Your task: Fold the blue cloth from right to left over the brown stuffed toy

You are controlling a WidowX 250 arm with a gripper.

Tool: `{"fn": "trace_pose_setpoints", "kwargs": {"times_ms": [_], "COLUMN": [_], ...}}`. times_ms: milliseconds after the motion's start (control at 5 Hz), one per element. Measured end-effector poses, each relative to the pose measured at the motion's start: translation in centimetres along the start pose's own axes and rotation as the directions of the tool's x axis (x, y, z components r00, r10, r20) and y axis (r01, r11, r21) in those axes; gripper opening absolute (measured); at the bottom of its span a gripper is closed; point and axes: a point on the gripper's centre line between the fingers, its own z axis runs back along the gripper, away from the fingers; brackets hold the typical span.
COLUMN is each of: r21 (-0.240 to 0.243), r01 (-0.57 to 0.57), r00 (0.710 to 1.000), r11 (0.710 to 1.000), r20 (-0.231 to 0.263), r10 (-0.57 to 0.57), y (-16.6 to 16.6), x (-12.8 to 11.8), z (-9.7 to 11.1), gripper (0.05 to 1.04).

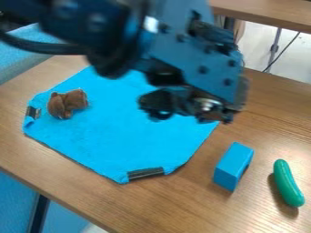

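Two small toys lie at the near right of a brown wooden table [182, 209]: a green plastic cucumber [287, 183], lengthwise and slightly curved, and just beside it a blue block [234, 166], its long side angled across the wood grain. The pair sit apart from each other, each resting on bare tabletop. Next to the block, toward the middle of the table, a bright blue cloth [121, 145] lies spread nearly flat, a dark strip [146, 173] along its nearest edge and another dark strip [32, 112] at its left corner. Near that left corner, a crumpled brown soft toy [67, 103] rests on the cloth. A blue robot arm [194, 54] enters from the top, its gripper [185, 107] hanging above the right part of the cloth, beyond the block; whether it is open or closed, an onlooker cannot tell, and nothing can be made out in its grasp. The cloth runs on beneath the arm, which hides part of its far side. Past the table's far edge, a pale floor [291, 59] is crossed by a thin dark cable [282, 52], and a second wooden table [267, 11] stands in the background.
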Motion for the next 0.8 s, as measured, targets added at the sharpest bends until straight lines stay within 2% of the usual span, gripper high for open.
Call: {"fn": "trace_pose_setpoints", "kwargs": {"times_ms": [200,400,800], "r21": [0.001,-0.009,0.056], "r01": [-0.094,-0.153,-0.158], "r00": [0.995,0.988,0.987], "r11": [0.996,0.988,0.986], "r20": [0.028,0.024,0.047], "r10": [0.094,0.154,0.155], "y": [-1.8,-3.7,-6.1], "x": [1.9,3.2,3.2], "z": [-1.7,-3.4,-7.7], "gripper": [1.000,1.000,1.000]}}
